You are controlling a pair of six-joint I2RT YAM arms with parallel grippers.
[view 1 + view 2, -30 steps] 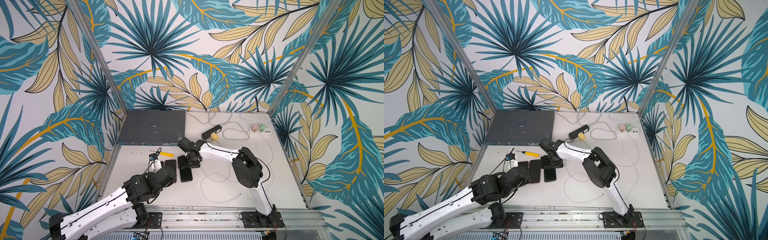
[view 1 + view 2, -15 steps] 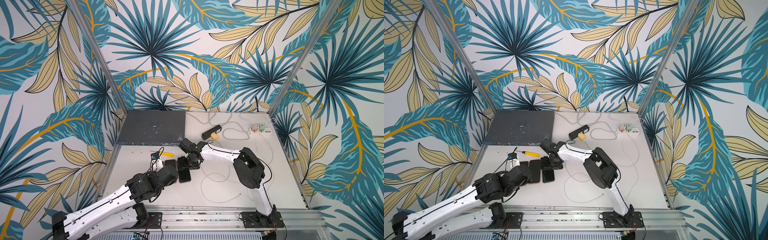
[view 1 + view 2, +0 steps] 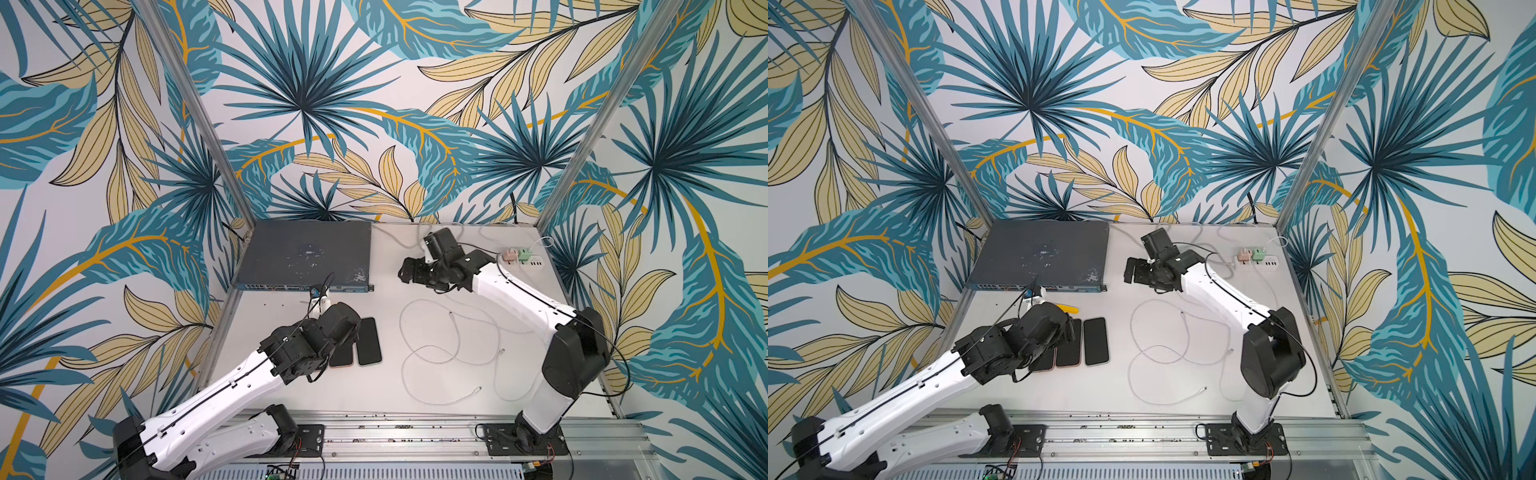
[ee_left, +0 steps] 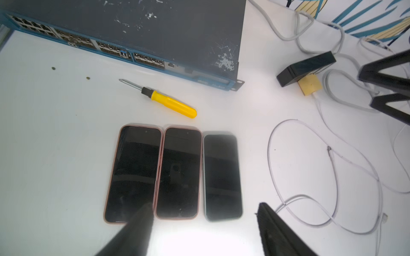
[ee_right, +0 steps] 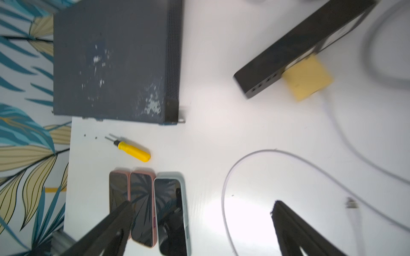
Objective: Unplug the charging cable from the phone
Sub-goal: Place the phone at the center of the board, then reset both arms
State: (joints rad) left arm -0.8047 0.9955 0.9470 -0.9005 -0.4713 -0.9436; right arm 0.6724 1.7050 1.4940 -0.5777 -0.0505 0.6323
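Observation:
Three phones lie side by side, screens up. The grey-cased phone [image 4: 221, 177] [image 3: 370, 340] is nearest the cables, and two pink-cased phones [image 4: 179, 172] lie beside it. No cable sits in any of them. A white charging cable [image 3: 428, 332] lies looped on the table, its loose plug [image 4: 329, 148] [image 5: 351, 202] well apart from the phones. My left gripper [image 4: 204, 206] hangs open high above the phones' near ends, holding nothing. My right gripper [image 3: 409, 270] [image 5: 202, 205] is open and empty, raised near the back.
A dark network switch [image 3: 307, 255] fills the back left. A yellow-handled screwdriver [image 4: 170, 103] lies between it and the phones. A black box [image 4: 306, 71] with a yellow plug [image 4: 309, 85] sits under the right gripper. A power strip [image 3: 523, 257] is at the back right.
The right gripper left the phones, rose toward the back right and opened. The left gripper opened over the phones. The cable's plug now lies loose on the table.

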